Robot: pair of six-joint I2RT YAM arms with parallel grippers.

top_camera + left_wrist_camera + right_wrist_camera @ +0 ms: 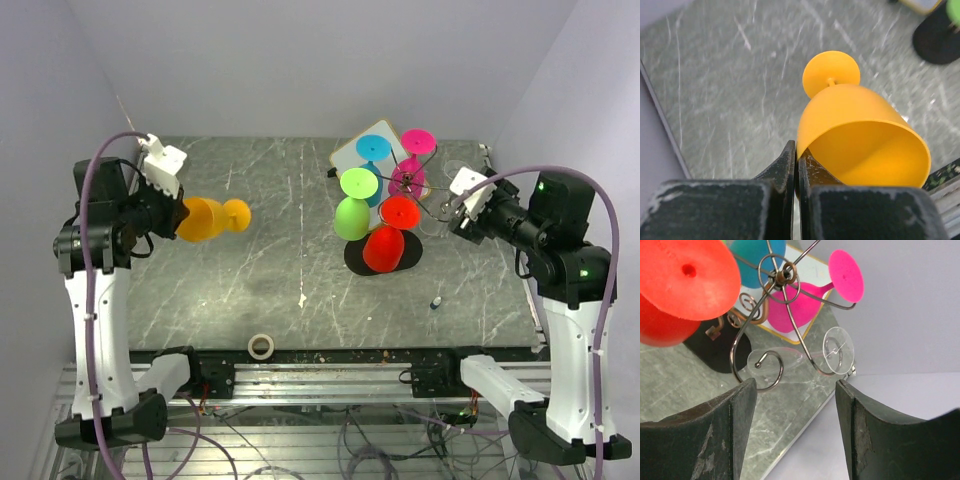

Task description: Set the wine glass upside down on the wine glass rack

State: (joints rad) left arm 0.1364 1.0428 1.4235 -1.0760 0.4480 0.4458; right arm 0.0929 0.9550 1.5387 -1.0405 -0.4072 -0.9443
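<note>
My left gripper (172,216) is shut on the rim of an orange wine glass (205,218) and holds it on its side above the left of the table, foot pointing right. In the left wrist view the fingers (790,157) pinch the wall of the glass (855,120). The wire wine glass rack (781,274) stands on its black oval base (353,258) at the right. Green, red, cyan and magenta glasses hang on it upside down. A clear glass (838,351) hangs on a near arm. My right gripper (796,382) is open and empty just right of the rack.
A white board with a wooden rim (348,155) lies behind the rack. A tape roll (261,346) sits at the near table edge. A small dark object (436,301) lies in front of the rack. The table's right edge (805,425) is under the right gripper.
</note>
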